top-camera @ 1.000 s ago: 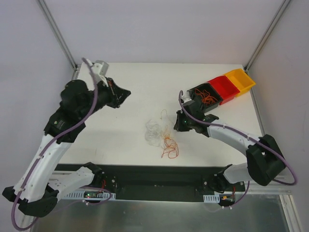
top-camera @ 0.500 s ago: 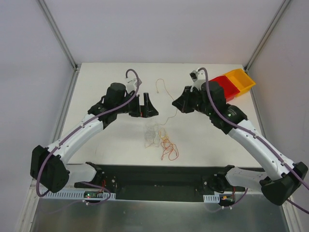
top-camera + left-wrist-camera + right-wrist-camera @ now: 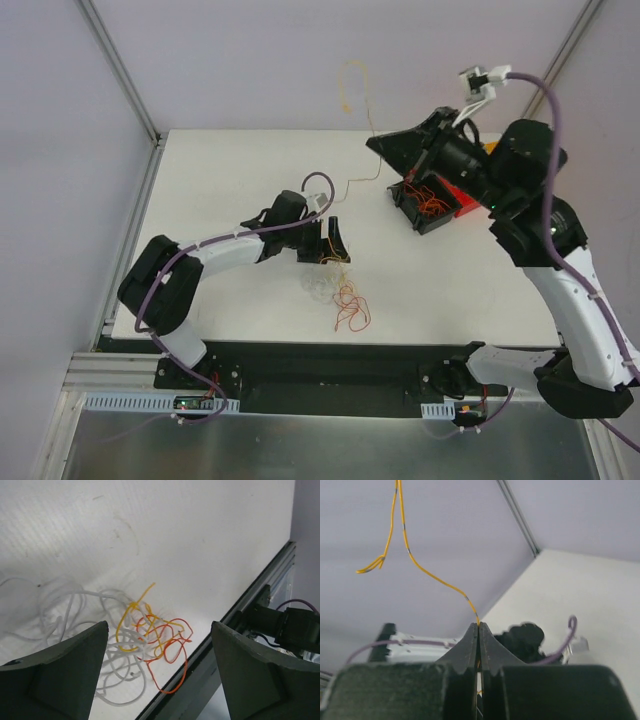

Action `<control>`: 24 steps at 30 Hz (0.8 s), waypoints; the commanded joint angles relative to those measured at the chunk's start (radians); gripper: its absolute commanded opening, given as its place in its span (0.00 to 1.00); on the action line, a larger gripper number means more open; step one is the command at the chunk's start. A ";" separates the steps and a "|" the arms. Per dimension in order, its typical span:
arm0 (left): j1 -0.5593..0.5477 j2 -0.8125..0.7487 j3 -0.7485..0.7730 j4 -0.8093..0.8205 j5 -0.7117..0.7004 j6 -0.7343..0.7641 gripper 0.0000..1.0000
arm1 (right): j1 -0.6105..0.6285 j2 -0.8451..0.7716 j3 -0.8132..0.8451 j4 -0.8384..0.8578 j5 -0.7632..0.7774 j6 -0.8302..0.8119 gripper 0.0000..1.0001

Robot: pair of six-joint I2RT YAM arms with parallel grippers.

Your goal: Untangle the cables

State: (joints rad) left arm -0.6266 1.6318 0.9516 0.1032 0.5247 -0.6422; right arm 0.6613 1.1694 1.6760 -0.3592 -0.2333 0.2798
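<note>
The cables (image 3: 338, 292) lie as a small tangle of whitish, yellow and orange strands near the table's front edge. My left gripper (image 3: 331, 246) hangs just above and behind them, open, nothing between its fingers. In the left wrist view the tangle (image 3: 145, 640) sits below the gap of the left gripper (image 3: 159, 626), orange loops nearest the table edge. My right gripper (image 3: 374, 143) is raised high at the back right, shut on a thin yellow cable (image 3: 352, 75) that arcs up above it. In the right wrist view that yellow cable (image 3: 430, 577) leaves the shut tips of the right gripper (image 3: 479, 625).
A black bin (image 3: 428, 212) holding orange wires stands at the back right, with a red bin (image 3: 468, 200) beside it, partly under the right arm. The table's front rail (image 3: 250, 605) runs close to the tangle. Frame posts stand at both back corners.
My left gripper has swung right and down to the tangle and stands open. My right gripper has risen up and back, drawing the yellow cable high off the table.
</note>
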 commanded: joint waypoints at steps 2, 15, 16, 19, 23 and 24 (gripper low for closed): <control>0.036 0.072 -0.020 0.024 -0.051 0.013 0.79 | 0.006 0.032 0.282 -0.012 -0.008 -0.025 0.00; 0.057 -0.303 -0.157 -0.013 -0.169 0.110 0.85 | 0.004 -0.032 0.260 -0.052 0.178 -0.204 0.00; 0.059 -0.344 -0.154 -0.025 -0.164 0.119 0.87 | 0.004 -0.052 0.214 -0.053 0.204 -0.218 0.00; 0.062 -0.440 -0.131 -0.082 -0.158 0.148 0.91 | 0.003 -0.120 0.069 -0.073 0.300 -0.270 0.00; 0.074 -0.539 -0.082 -0.163 -0.150 0.185 0.94 | 0.001 -0.200 -0.164 -0.133 0.452 -0.324 0.00; 0.079 -0.555 -0.065 -0.184 -0.147 0.194 0.94 | 0.001 -0.217 -0.233 -0.148 0.504 -0.327 0.00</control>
State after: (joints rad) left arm -0.5674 1.1404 0.8204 0.0170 0.3824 -0.5190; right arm 0.6617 1.0218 1.6062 -0.4446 0.0605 0.0292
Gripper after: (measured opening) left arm 0.938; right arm 0.009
